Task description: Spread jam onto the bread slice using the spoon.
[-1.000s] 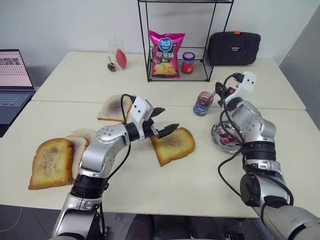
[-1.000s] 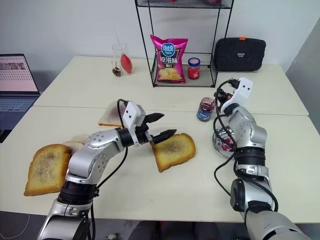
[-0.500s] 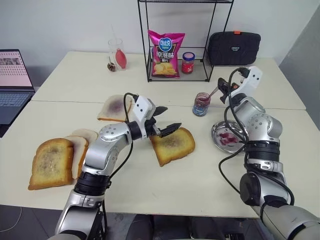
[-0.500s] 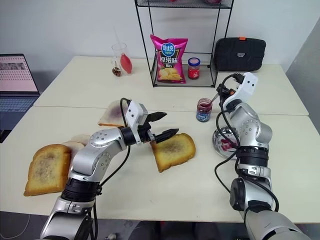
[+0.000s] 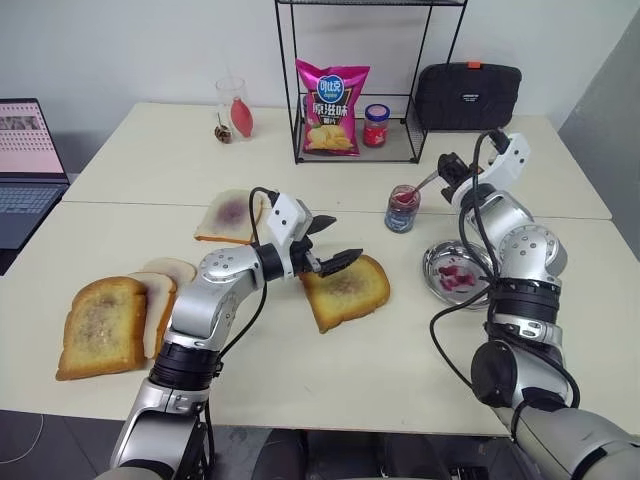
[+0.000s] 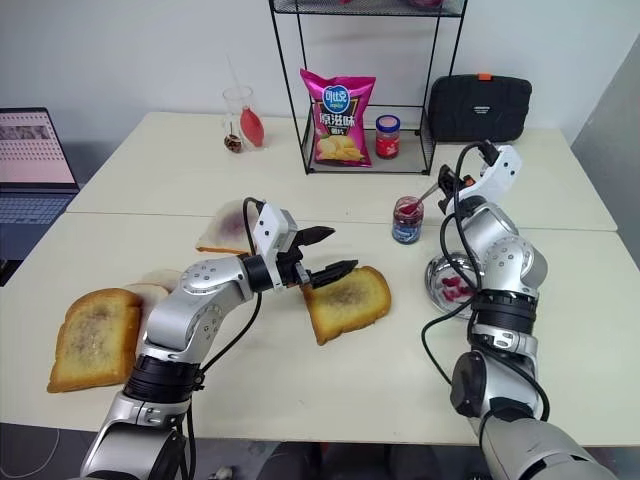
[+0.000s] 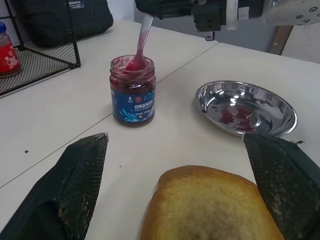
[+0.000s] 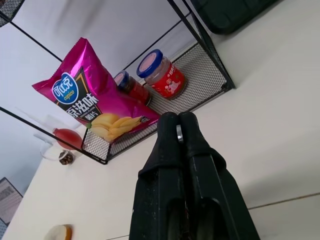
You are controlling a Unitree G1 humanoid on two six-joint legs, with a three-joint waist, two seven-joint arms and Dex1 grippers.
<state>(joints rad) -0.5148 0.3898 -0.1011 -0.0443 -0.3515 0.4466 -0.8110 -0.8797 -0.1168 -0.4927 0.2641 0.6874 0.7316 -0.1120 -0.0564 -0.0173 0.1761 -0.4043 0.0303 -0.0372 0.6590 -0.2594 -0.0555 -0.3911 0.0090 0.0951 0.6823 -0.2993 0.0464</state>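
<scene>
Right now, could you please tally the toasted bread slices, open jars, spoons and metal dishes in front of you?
Golden-brown toasted bread slices: 2 (medium slice, larger slice)
Short clear glass jam jar: 1
Slim silver metal spoon: 1
Round shiny metal dish: 1
Total: 5

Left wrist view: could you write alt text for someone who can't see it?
A slim silver spoon held by the right gripper dips into a small clear glass jar of dark red jam. Nearer, a golden-brown toasted bread slice lies between the open left gripper's black fingers, beside a round steel dish.
</scene>
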